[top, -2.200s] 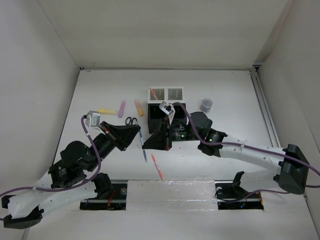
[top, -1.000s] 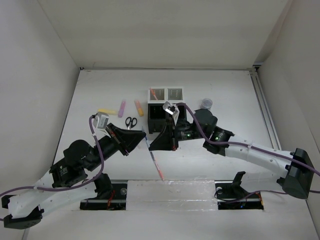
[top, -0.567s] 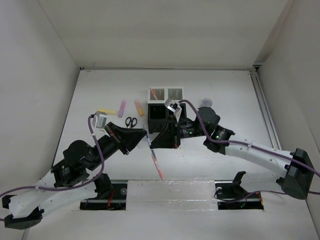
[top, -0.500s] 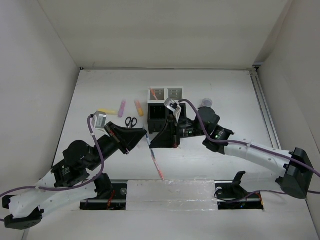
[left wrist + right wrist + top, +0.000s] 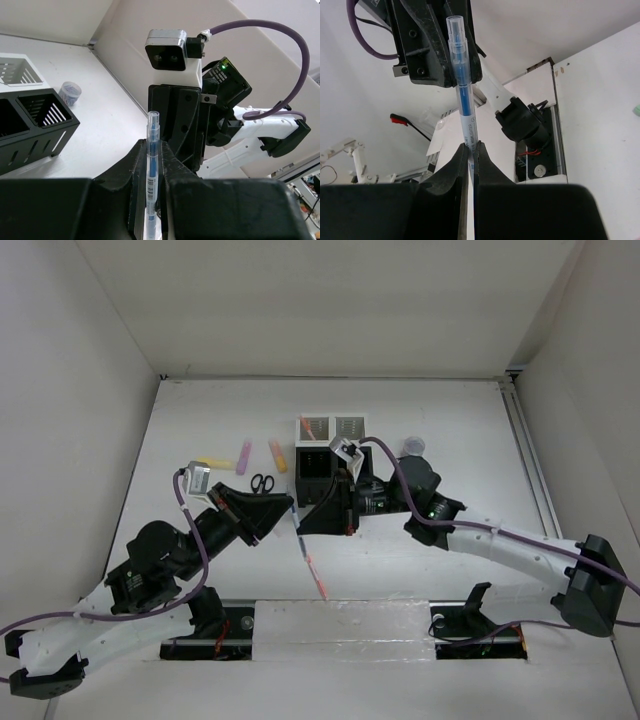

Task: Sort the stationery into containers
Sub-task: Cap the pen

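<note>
- Your left gripper is pressed together on the blue pen, which stands up out of its fingers. Your right gripper pinches what looks like the same pen from the opposite side, nose to nose with the left.
- The blue pen hangs in the air between the two claws, just near of the containers and just far of the red pen lying on the table.
- This reads as a hand-over, so open only one claw before either arm moves. Pulling with both clamped would likely bend or flick the thin barrel.
- Then tip the pen upright over a compartment and lower it inside before you let go. A tilted drop may catch on the mesh rim.
- Left of the containers lie the scissors, with the orange highlighter, pink highlighter and yellow highlighter beyond. A grey round item sits to their right.
- The far-left white compartment holds something orange. You cannot tell from here what it is.
- The table is white, boxed in by plain pale walls on the left, far and right sides.
</note>
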Action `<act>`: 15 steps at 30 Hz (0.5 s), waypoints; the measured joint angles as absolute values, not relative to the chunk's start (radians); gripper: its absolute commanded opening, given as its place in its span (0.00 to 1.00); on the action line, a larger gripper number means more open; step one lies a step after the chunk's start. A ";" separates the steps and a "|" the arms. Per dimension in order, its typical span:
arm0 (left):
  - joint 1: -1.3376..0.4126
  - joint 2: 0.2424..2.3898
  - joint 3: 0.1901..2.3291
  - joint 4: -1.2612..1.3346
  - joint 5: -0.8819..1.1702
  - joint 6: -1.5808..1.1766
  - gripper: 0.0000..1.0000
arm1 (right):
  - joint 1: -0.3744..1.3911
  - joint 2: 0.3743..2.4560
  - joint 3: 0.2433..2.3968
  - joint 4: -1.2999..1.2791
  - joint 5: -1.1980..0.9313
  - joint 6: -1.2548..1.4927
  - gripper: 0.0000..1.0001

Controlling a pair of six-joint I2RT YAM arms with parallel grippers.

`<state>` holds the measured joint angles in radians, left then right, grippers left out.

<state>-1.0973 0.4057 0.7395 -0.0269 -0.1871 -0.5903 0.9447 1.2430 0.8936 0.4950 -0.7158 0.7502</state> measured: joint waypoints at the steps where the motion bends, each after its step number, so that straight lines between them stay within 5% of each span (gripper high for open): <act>1: -1.097 0.406 0.738 -0.019 -0.190 -0.593 0.00 | 0.945 1.239 0.892 0.495 -0.712 0.753 0.00; 15: -1.097 0.416 0.726 0.002 -0.204 -0.611 0.00 | 0.943 1.238 0.889 0.495 -0.703 0.777 0.00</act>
